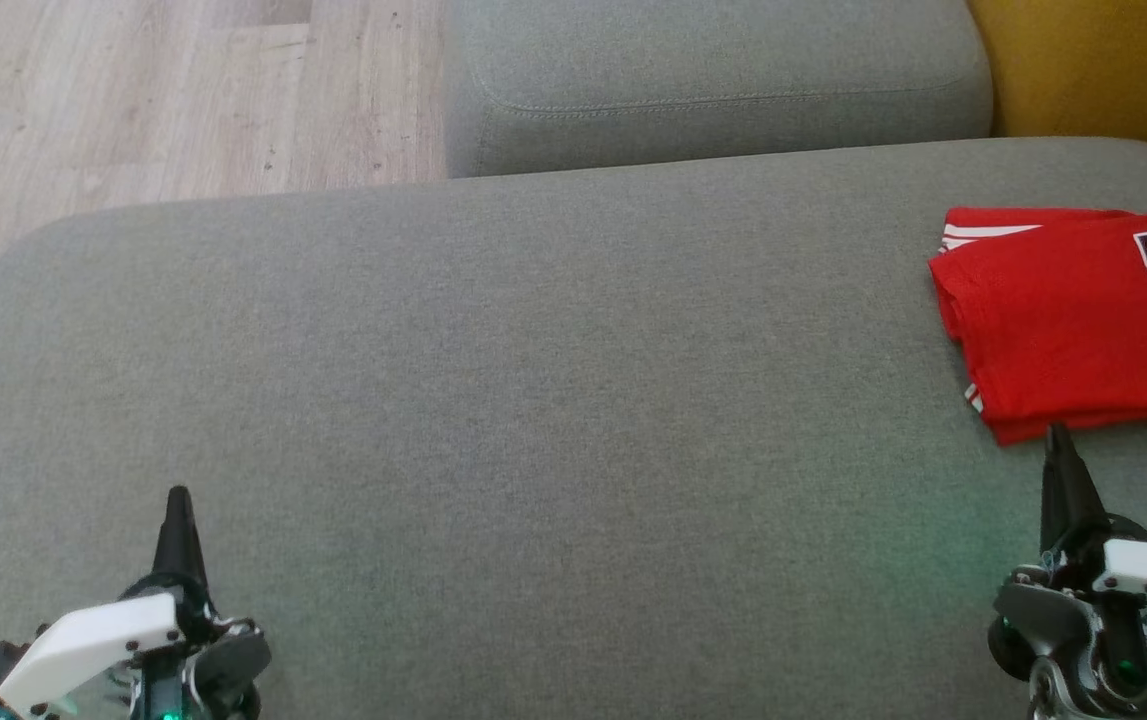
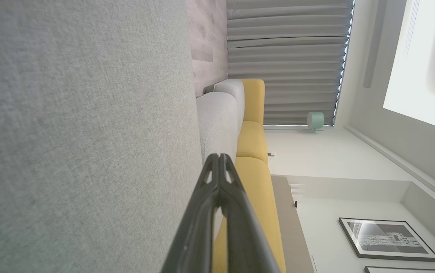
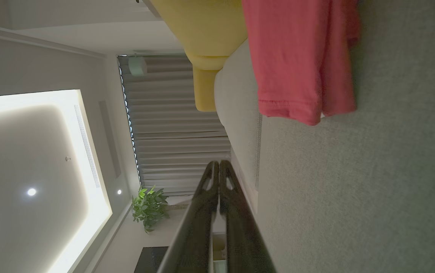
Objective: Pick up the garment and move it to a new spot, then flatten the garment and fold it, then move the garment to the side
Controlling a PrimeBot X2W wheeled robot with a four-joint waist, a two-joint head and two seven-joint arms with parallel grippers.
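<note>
The garment (image 1: 1073,320), a red jersey with a dark number, lies folded flat at the right side of the grey sofa cushion (image 1: 493,400). In the right wrist view the garment (image 3: 297,60) lies ahead, apart from the fingers. My right gripper (image 1: 1060,440) is shut and empty, its tip just below the garment's near edge. At the lower left my left gripper (image 1: 178,500) is also shut and empty, hovering over bare cushion far from the garment. Both wrist views show each pair of fingertips pressed together: left (image 2: 219,157), right (image 3: 218,163).
A second grey cushion (image 1: 713,80) stands behind the one I work on. A yellow seat (image 1: 1103,70) borders the back right. Wooden floor (image 1: 133,100) lies beyond the cushion's rounded left edge.
</note>
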